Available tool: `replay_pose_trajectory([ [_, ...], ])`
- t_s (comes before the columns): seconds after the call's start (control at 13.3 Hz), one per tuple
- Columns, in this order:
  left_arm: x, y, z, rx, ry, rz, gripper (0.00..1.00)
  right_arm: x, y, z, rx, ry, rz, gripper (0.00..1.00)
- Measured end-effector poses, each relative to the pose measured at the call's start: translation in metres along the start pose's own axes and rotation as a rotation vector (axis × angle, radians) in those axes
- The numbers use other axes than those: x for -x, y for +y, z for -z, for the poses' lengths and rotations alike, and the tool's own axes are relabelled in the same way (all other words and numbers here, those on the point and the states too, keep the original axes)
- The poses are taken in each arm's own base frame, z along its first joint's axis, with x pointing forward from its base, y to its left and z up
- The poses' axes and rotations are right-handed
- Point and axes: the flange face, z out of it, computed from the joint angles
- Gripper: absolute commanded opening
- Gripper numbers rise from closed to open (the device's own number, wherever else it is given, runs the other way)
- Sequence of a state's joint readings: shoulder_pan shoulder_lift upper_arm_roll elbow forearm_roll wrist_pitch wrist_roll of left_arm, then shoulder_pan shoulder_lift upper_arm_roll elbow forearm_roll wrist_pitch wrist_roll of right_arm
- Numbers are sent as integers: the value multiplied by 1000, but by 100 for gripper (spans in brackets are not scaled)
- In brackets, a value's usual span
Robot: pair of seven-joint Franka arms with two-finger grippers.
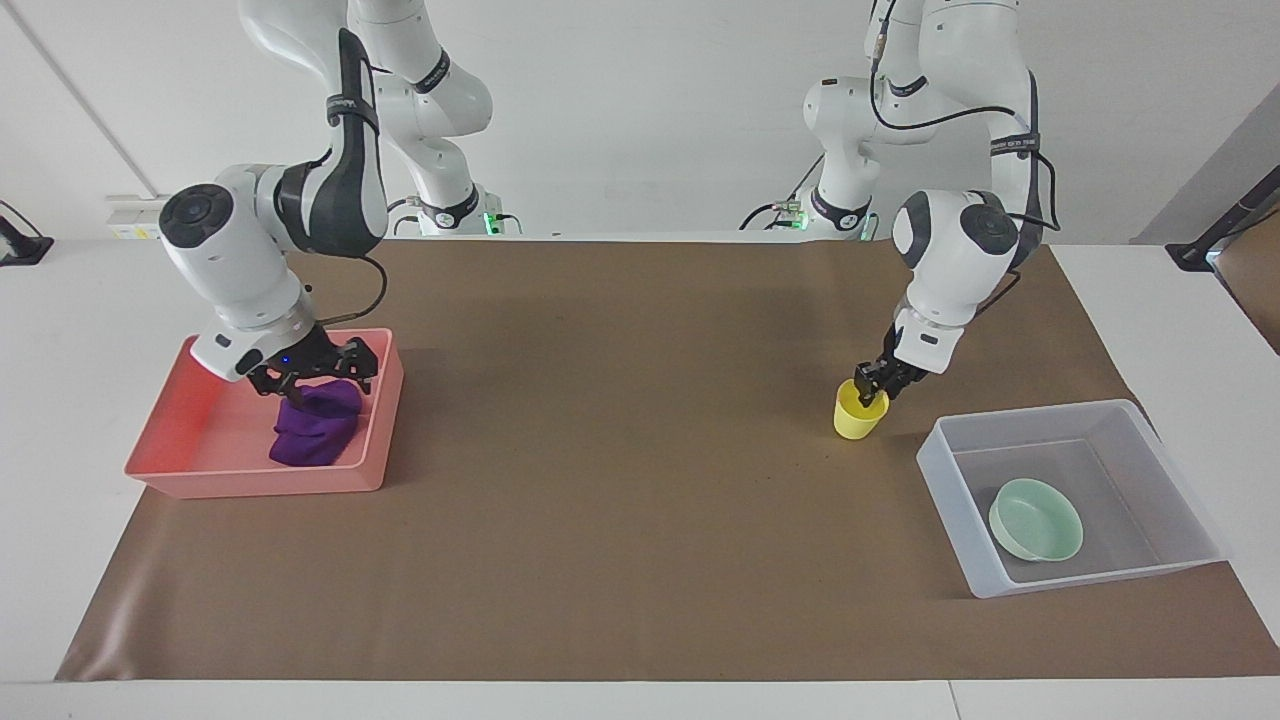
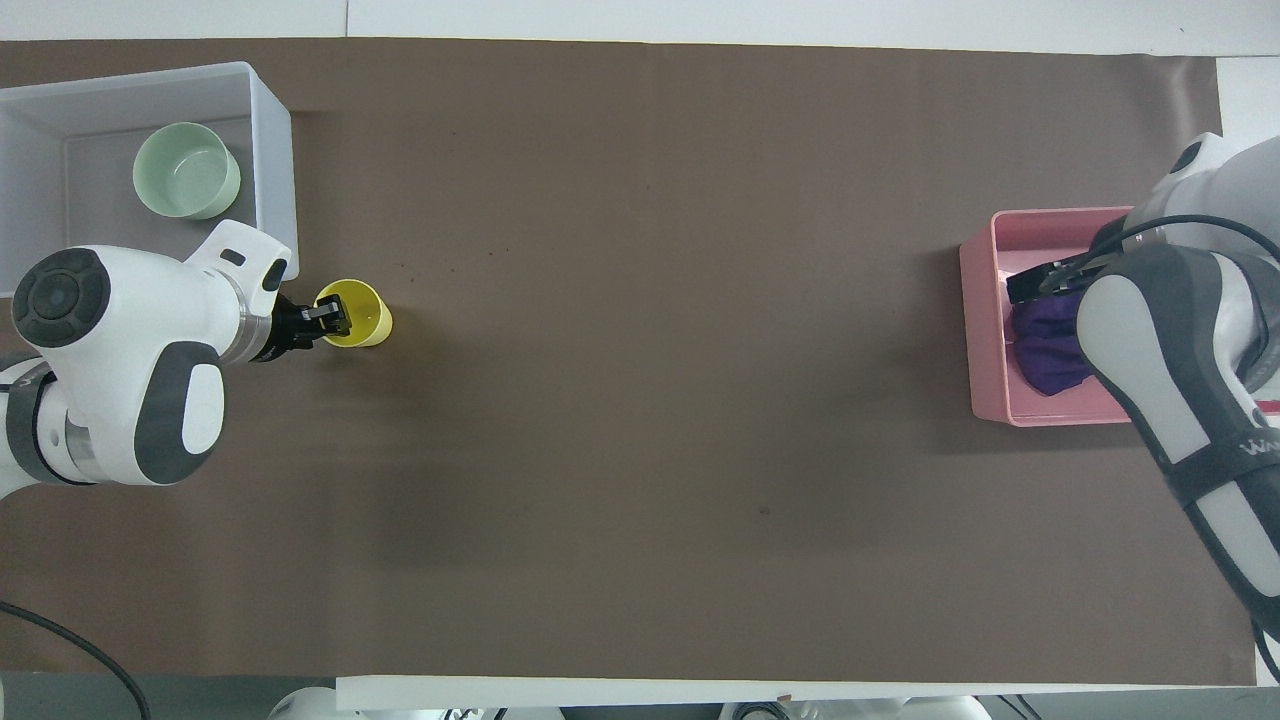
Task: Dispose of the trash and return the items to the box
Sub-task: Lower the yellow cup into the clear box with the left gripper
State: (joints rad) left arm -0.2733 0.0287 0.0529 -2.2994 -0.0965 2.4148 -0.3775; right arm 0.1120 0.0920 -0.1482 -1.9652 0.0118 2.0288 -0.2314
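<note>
The purple cloth wad (image 1: 310, 430) lies in the pink tray (image 1: 250, 485), also seen in the overhead view (image 2: 1045, 350). My right gripper (image 1: 315, 375) is open just above the wad, no longer holding it (image 2: 1045, 280). The yellow cup (image 1: 858, 418) stands upright on the brown mat beside the clear box (image 1: 945, 470), nearer to the robots. My left gripper (image 1: 870, 385) is down at the cup's rim and closing on it (image 2: 332, 320). The mint-green bowl (image 1: 1035, 520) sits in the box (image 2: 275, 150).
The brown mat (image 1: 640, 450) covers the table between the pink tray at the right arm's end and the box at the left arm's end. The right arm's links hang over part of the tray in the overhead view.
</note>
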Motion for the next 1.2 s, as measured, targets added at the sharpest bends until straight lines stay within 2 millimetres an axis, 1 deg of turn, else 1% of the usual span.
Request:
replay_pose_trajectory([
  [0.08, -3, -1, 2, 2, 6, 4, 0, -5, -12, 9, -3, -14, 7, 100],
  [0.15, -7, 1, 9, 5, 10, 4, 0, -9, -18, 22, -5, -28, 13, 100],
  [0.23, -13, 5, 21, 4, -2, 5, 0, -11, -17, 39, -9, -43, 12, 100],
  [0.3, -20, 12, 41, 0, -25, 11, 0, -11, -16, 58, -14, -62, 9, 100],
  [0.38, -28, 20, 72, -3, -45, 20, 0, -8, -14, 78, -19, -83, 6, 100],
  [0.53, -45, 30, 142, 12, -32, 32, 0, 1, -10, 111, -27, -107, -4, 100],
  [0.6, -55, 26, 166, 23, -4, 48, 0, 8, -7, 124, -32, -115, -11, 100],
  [0.68, -70, 12, 179, 28, 25, 78, 0, 17, -4, 135, -37, -126, -18, 100],
  [0.75, -89, -9, 185, 17, 47, 103, 0, 27, -2, 146, -44, -139, -23, 100],
  [0.83, -112, -36, 183, -7, 63, 119, 0, 39, -1, 158, -51, -148, -27, 100],
  [0.9, -135, -62, 172, -23, 67, 136, 0, 49, -2, 169, -55, -151, -28, 100],
  [0.98, -158, -86, 154, -30, 80, 160, 0, 59, -3, 179, -60, -155, -27, 100],
  [1.05, -177, -103, 131, -32, 105, 178, 0, 66, -4, 185, -64, -162, -25, 100],
  [1.13, -190, -112, 105, -35, 124, 187, 0, 71, -6, 190, -67, -166, -24, 100],
  [1.2, -200, -115, 74, -38, 130, 187, 0, 74, -7, 192, -68, -169, -22, 100],
])
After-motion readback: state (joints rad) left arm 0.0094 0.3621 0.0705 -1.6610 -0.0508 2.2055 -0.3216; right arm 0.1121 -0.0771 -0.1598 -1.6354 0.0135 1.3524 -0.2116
